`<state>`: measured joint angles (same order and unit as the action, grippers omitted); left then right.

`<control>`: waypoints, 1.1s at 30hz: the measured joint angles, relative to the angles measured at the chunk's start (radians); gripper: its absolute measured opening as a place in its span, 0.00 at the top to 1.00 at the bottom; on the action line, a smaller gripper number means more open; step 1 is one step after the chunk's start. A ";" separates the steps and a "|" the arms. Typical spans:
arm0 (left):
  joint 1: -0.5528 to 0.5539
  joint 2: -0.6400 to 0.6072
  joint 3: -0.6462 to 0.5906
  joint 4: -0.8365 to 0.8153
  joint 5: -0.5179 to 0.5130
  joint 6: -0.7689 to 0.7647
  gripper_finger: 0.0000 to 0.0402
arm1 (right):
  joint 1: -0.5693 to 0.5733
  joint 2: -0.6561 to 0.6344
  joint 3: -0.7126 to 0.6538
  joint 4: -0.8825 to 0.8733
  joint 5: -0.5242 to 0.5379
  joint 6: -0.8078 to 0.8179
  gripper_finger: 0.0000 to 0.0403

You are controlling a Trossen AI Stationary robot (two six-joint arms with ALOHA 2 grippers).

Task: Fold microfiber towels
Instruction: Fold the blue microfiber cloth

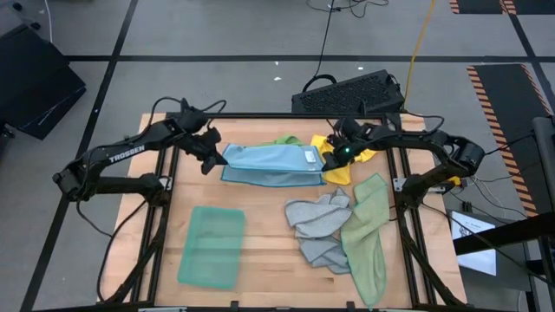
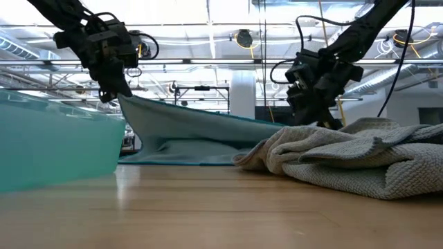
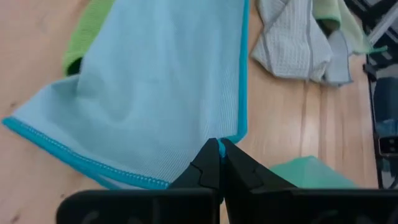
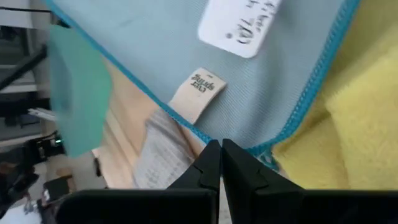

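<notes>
— Gripper check first: left gripper (image 1: 211,149) is pinched tight on one corner of the thin light blue microfiber towel (image 1: 270,163), fingers (image 3: 208,165) pressed together over the stitched teal hem.

— And the right gripper (image 1: 334,156) has the far corner, clamped the same way, with the towel's small tan label (image 4: 198,92) and a white tag (image 4: 239,25) just ahead of it.

— Working outward across the wooden tabletop (image 1: 264,260): nearest the front edge stands a teal green plastic bin.

— Beside it, a crumpled grey towel (image 1: 319,227) touching a long pale sage green towel (image 1: 366,234).

— Farther back, the blue one is stretched between both arms, its left end lifted off the wood.

— Behind that, a bright green towel (image 1: 286,139) peeks out, and a fluffy yellow towel (image 1: 340,169) sits under the right gripper.

— Beyond the table, a black case (image 1: 349,92) on the floor.
</notes>
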<state>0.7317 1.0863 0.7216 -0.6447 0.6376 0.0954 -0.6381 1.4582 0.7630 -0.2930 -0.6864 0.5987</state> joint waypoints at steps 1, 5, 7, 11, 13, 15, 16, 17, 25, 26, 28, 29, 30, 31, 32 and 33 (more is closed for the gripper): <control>-0.005 0.000 -0.010 0.002 -0.007 0.001 0.99 | 0.008 0.000 -0.010 0.001 0.015 0.000 1.00; -0.017 0.000 -0.045 0.013 -0.045 -0.007 0.99 | 0.043 0.000 -0.053 0.076 0.035 0.060 1.00; -0.021 0.000 -0.063 0.021 -0.060 -0.022 0.99 | 0.065 0.000 -0.073 0.135 0.036 0.106 1.00; -0.022 0.000 -0.084 0.030 -0.064 -0.021 0.99 | 0.100 0.000 -0.103 0.213 0.077 0.163 1.00; -0.023 0.000 -0.100 0.061 -0.064 -0.022 0.99 | 0.110 0.000 -0.111 0.213 0.107 0.174 1.00; -0.023 0.000 -0.117 0.101 -0.065 -0.029 0.99 | 0.111 0.000 -0.117 0.213 0.113 0.174 1.00; -0.023 0.000 -0.124 0.122 -0.065 -0.037 0.99 | 0.111 0.000 -0.118 0.212 0.114 0.173 1.00; -0.023 0.000 -0.133 0.142 -0.067 -0.042 0.99 | 0.111 0.000 -0.118 0.212 0.119 0.170 1.00; -0.023 -0.001 -0.157 0.214 -0.139 -0.095 0.99 | 0.109 0.000 -0.119 0.279 0.188 0.182 1.00; -0.023 -0.003 -0.156 0.239 -0.136 -0.110 0.99 | 0.105 -0.003 -0.119 0.315 0.188 0.199 1.00; -0.022 -0.013 -0.144 0.289 -0.133 -0.127 0.99 | 0.087 -0.021 -0.119 0.392 0.189 0.232 1.00; -0.020 -0.018 -0.137 0.330 -0.133 -0.129 0.99 | 0.074 -0.029 -0.118 0.441 0.199 0.248 1.00; -0.016 -0.025 -0.127 0.375 -0.136 -0.130 0.99 | 0.059 -0.036 -0.117 0.482 0.219 0.262 1.00; -0.009 -0.034 -0.120 0.422 -0.145 -0.130 0.99 | 0.041 -0.043 -0.117 0.511 0.232 0.275 1.00; 0.001 -0.039 -0.112 0.474 -0.155 -0.128 0.99 | 0.020 -0.050 -0.117 0.537 0.240 0.283 1.00; 0.014 -0.042 -0.103 0.539 -0.168 -0.128 0.99 | -0.005 -0.057 -0.117 0.570 0.246 0.292 1.00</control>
<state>0.7455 1.0441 0.6182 -0.1059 0.4698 -0.0325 -0.6434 1.4011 0.6456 0.2774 -0.4399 0.8904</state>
